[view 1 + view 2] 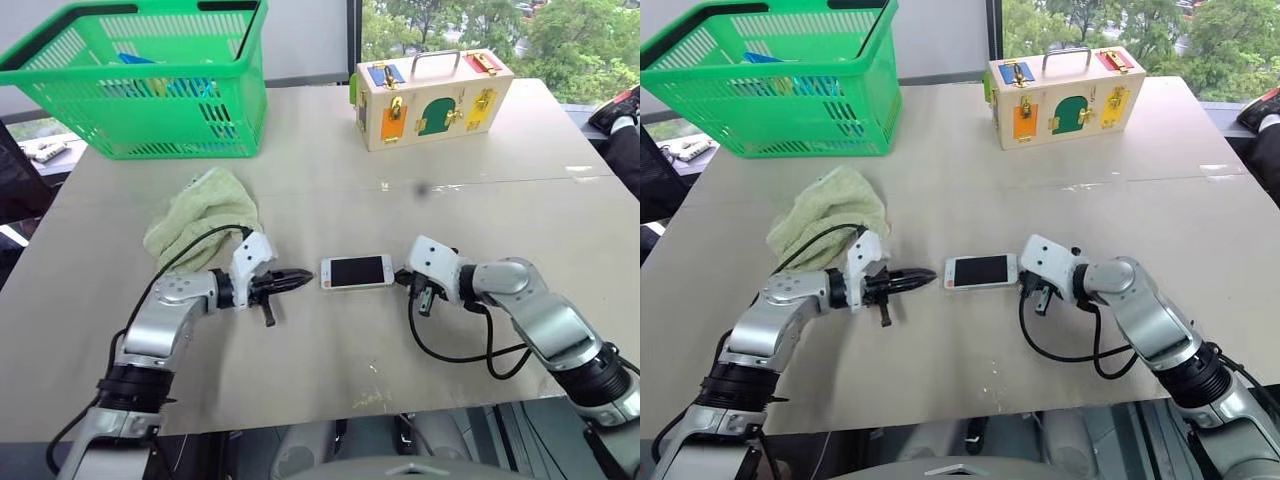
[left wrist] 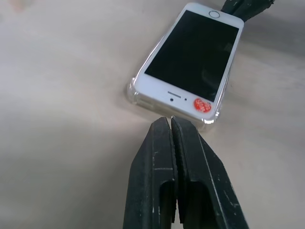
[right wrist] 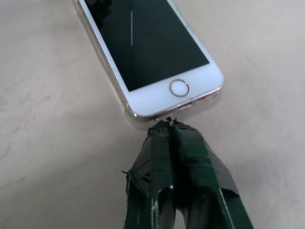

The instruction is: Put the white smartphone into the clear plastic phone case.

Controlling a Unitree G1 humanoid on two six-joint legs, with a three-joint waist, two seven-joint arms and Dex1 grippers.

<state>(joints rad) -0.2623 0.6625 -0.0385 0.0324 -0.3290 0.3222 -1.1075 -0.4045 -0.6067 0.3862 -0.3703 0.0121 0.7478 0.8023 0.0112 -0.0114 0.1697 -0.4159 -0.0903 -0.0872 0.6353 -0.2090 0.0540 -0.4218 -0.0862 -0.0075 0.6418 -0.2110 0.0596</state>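
The white smartphone (image 1: 357,271) lies screen up in the middle of the table, between my two grippers. In the wrist views the clear plastic phone case (image 2: 135,94) shows as a see-through rim around the phone's ends (image 3: 129,113), with the phone lying inside it. My left gripper (image 1: 305,277) is shut and empty, its tip (image 2: 170,121) just short of the phone's earpiece end, which bears a red sticker. My right gripper (image 1: 400,277) is shut too, and its taped tip (image 3: 169,124) touches the case at the home-button end.
A pale green cloth (image 1: 203,212) lies crumpled behind my left arm. A green basket (image 1: 150,80) stands at the back left and a wooden latch box (image 1: 432,97) at the back right. The table's front edge (image 1: 350,418) runs close below my arms.
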